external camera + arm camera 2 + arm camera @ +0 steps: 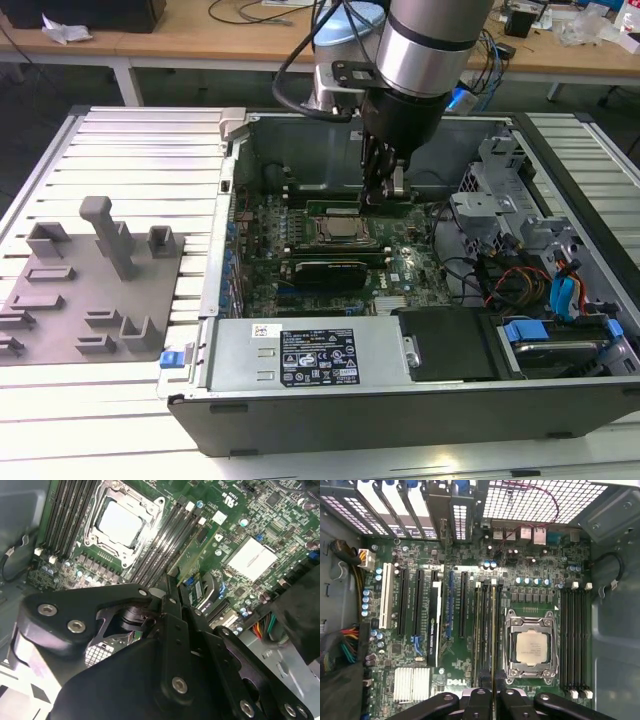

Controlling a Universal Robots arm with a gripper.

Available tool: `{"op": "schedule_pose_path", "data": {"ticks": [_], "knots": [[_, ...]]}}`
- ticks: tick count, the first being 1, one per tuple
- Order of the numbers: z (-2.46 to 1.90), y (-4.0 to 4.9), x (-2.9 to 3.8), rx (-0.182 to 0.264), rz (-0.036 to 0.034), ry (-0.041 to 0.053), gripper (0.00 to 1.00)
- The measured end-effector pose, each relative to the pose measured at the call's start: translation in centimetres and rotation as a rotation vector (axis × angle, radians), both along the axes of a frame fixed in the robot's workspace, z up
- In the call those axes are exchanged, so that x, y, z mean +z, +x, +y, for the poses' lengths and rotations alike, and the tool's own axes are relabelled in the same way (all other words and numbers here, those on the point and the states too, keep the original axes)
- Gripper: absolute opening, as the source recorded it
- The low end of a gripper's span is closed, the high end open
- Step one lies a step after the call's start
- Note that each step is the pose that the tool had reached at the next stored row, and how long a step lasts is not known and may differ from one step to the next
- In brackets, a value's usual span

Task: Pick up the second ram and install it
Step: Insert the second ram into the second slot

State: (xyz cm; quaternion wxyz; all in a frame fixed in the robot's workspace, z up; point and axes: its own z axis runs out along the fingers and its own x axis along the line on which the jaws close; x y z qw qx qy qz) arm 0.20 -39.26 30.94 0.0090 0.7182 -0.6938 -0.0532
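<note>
Pincer [492,696] clenched on the second ram [493,630], held edge-down above the slot bank [485,630] just beside the CPU socket [530,647]. Judgement: keep the stick square to its slot and press evenly so both white end clips [493,582] latch.

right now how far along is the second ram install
In hand: the gripper is shut on the long green circuit-board ram stick, edge down over the black memory slots beside the metal-framed CPU socket. Left: it has yet to be seated.
</note>
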Motion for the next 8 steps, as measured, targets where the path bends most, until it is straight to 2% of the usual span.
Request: {"op": "schedule_pose_path", "data": {"ticks": [1, 5, 8], "knots": [[0.14, -0.14, -0.24, 0.000, 0.0000, 0.0001, 0.13], [0.22, -0.43, -1.11, 0.000, 0.0000, 0.0001, 0.13], [0.54, -0.89, -1.48, 0.000, 0.0000, 0.0000, 0.13]]}}
